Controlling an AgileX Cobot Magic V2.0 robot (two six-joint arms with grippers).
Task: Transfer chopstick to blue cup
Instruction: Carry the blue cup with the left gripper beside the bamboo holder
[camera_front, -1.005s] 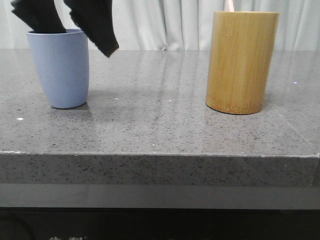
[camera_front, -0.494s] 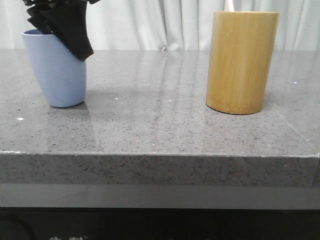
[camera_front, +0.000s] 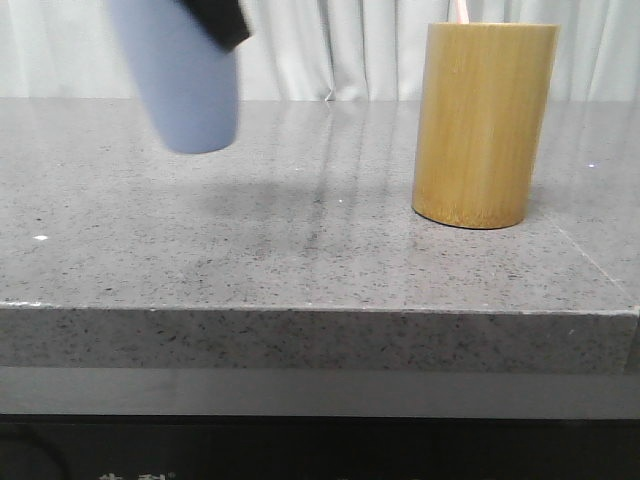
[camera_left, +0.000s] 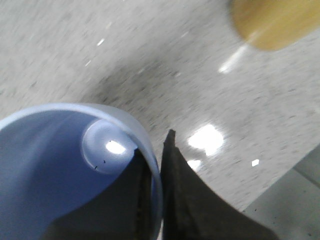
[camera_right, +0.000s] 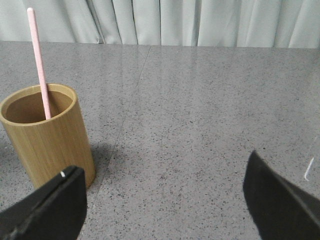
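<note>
The blue cup (camera_front: 182, 85) hangs tilted in the air above the table's left part, blurred by motion. My left gripper (camera_front: 222, 18) is shut on its rim. In the left wrist view one finger sits inside the blue cup (camera_left: 60, 170) and the other outside, so the left gripper (camera_left: 157, 167) pinches the wall; the cup is empty. A pale pink chopstick (camera_right: 39, 65) stands in the bamboo holder (camera_right: 47, 137), and only its tip (camera_front: 460, 9) shows in the front view. My right gripper (camera_right: 165, 200) stands open over bare table, beside the holder.
The tall bamboo holder (camera_front: 485, 125) stands on the right of the grey speckled table (camera_front: 320, 260), whose front edge runs near the camera. White curtains hang behind. The holder (camera_left: 272, 22) also shows blurred in the left wrist view.
My left gripper closed on the blue cup's rim, tilted it, then lifted it off the table and carried it to the right. The bamboo holder has not moved.
</note>
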